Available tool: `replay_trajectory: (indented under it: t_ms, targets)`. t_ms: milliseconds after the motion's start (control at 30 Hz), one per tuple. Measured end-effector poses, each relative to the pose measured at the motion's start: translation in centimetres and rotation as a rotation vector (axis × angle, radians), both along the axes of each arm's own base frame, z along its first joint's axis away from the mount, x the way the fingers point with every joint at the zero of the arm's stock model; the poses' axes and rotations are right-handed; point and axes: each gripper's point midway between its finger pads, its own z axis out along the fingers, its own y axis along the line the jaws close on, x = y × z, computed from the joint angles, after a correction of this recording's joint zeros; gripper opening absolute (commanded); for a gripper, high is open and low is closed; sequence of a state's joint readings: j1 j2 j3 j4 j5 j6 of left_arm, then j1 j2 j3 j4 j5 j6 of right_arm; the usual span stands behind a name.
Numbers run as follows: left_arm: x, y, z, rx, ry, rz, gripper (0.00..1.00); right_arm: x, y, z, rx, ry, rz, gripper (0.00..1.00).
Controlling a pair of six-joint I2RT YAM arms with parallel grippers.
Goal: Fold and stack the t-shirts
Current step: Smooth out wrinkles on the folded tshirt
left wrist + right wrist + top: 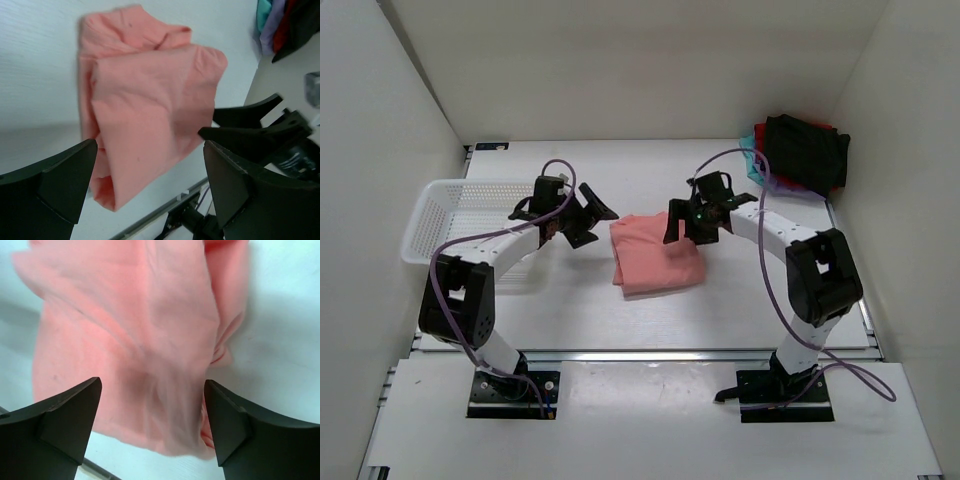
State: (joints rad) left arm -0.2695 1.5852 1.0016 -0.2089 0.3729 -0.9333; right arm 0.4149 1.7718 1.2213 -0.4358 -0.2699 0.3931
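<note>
A salmon-pink t-shirt (655, 256) lies folded into a rough rectangle at the middle of the table. My left gripper (588, 220) hovers just off its left edge, open, with nothing between its fingers. In the left wrist view the shirt (150, 100) lies past the wide-open left gripper (150, 175). My right gripper (688, 222) is over the shirt's upper right part, open. In the right wrist view a blurred fold of the pink cloth (145, 340) lies loose below the spread right gripper (152, 415). A stack of folded t-shirts (802, 150), black on top with red, teal and purple edges, sits at the back right.
A white mesh basket (460, 215) stands at the left of the table, beside the left arm. White walls close in the table on three sides. A metal rail (650, 353) runs along the near edge.
</note>
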Motion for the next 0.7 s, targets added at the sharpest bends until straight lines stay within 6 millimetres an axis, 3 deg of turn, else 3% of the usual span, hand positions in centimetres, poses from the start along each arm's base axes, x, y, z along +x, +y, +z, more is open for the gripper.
replay_trajectory:
  t_ms: [100,133,200,233,333,400,500,700]
  targets:
    - [-1.0,-2.0,0.5,-0.031,0.005,-0.050,0.99,1.2,-0.7,3.0,0.033,-0.091,-0.022,0.79]
    - [-1.4,-3.0,0.8,-0.046,0.008,-0.070,0.99,1.6,-1.0,4.1,0.054,-0.122,-0.030,0.70]
    - [-2.5,-5.4,1.6,-0.088,0.003,-0.121,0.99,1.9,-1.5,5.9,0.092,-0.173,-0.035,0.18]
    - [-3.2,-6.8,2.1,-0.117,0.006,-0.149,0.99,1.8,-1.8,6.4,0.110,-0.185,-0.035,0.03]
    - [-5.5,-10.5,3.1,-0.229,0.016,-0.214,0.99,1.2,-2.0,7.1,0.188,-0.182,-0.029,0.00]
    - [-7.3,-11.7,2.4,-0.289,0.056,-0.234,0.99,0.4,-1.9,6.5,0.243,-0.151,-0.013,0.00]
    - [-8.6,-11.4,-0.3,-0.319,0.149,-0.199,0.99,-2.0,-1.0,4.6,0.324,-0.065,0.024,0.00]
    - [-9.1,-10.8,-4.6,-0.297,0.262,-0.143,0.99,-7.1,0.8,-0.6,0.455,0.183,0.037,0.00]
